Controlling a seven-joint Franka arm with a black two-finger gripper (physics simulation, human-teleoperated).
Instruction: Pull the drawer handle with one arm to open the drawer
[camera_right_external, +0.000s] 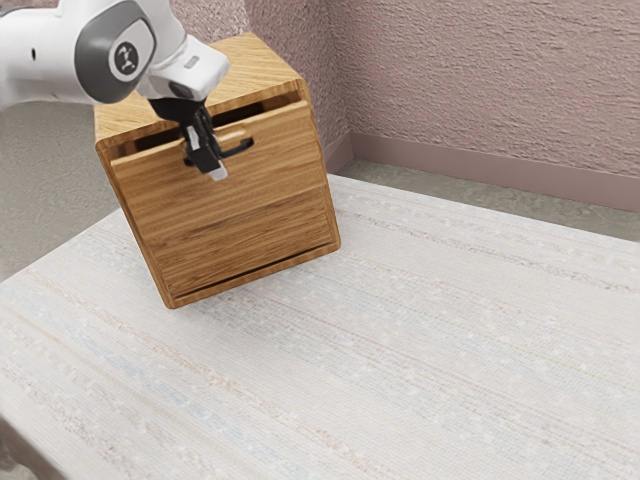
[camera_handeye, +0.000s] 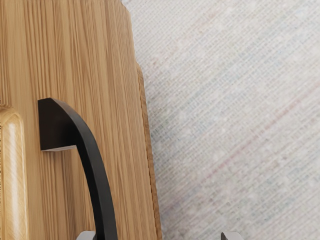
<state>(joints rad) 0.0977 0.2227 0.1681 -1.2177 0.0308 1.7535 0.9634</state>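
So the hand (camera_right_external: 205, 164) is right on the black handle (camera_right_external: 238, 147) of the drawer (camera_right_external: 265, 165), coming down from the white arm (camera_right_external: 60, 50) at the exterior view's upper left. The fingers look spread rather than pinching, with the handle hooked between them. The drawer is the upper front of a light wood-grain cabinet (camera_right_external: 250, 70) sitting at the far left end of the pale woven-looking worktop (camera_right_external: 420, 350), close to the pink wall (camera_right_external: 480, 70). It's out a little, and you can see a dark gap along its top edge under the cabinet's top board. The grey cap on the arm's joint (camera_right_external: 124, 56) has a small white mark I can't read. The hand covers the handle's left end, so I can't make out how it's fixed there. In the wrist view the handle (camera_handeye: 85, 145) is a thin black curved bar standing off the drawer front, running down past the frame edge. Two fingertips (camera_handeye: 86, 235) just poke in, well apart, one right beside the bar. There's a shallow lighter hollow (camera_handeye: 12, 175) in the wood behind the handle, cut off at the side.
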